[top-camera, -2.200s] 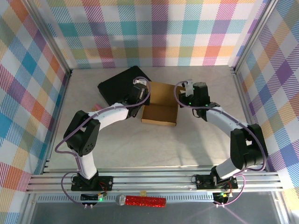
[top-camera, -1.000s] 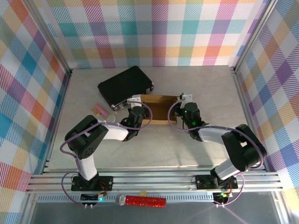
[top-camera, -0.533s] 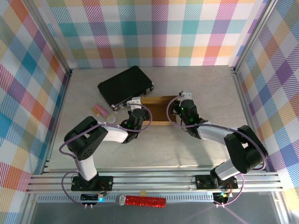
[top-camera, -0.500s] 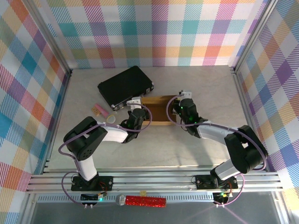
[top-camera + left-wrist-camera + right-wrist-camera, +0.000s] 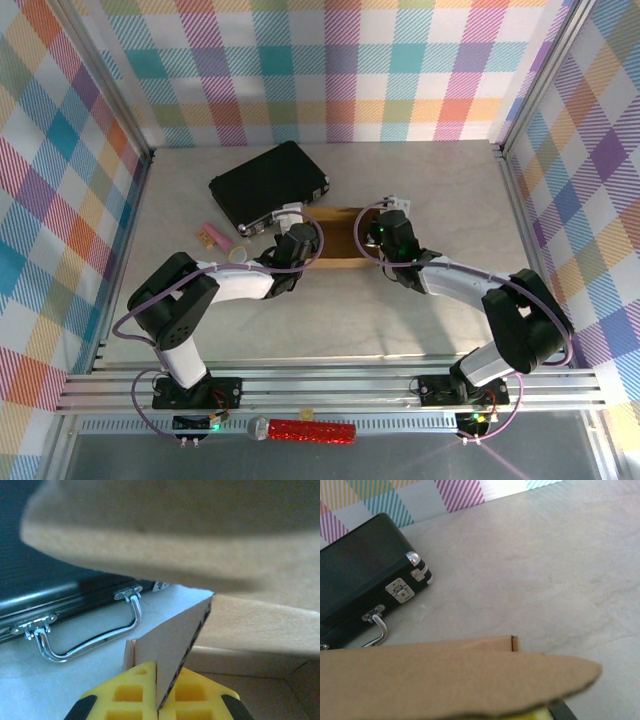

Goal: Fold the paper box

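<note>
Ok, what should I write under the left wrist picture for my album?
The left hand pinches a flap of the paper box, the black case behind.

plain brown cardboard paper box point(image 5: 340, 240), partly folded, flaps standing up, lying mid-table point(image 5: 300, 310)

From overhead we see the whole table point(image 5: 420, 180); both wrist cameras, low against the paper box point(image 5: 340, 238), share the black case point(image 5: 268, 185) at left.

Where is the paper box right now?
In the top view, the paper box sits mid-table, just on the near side of the black case.
</note>
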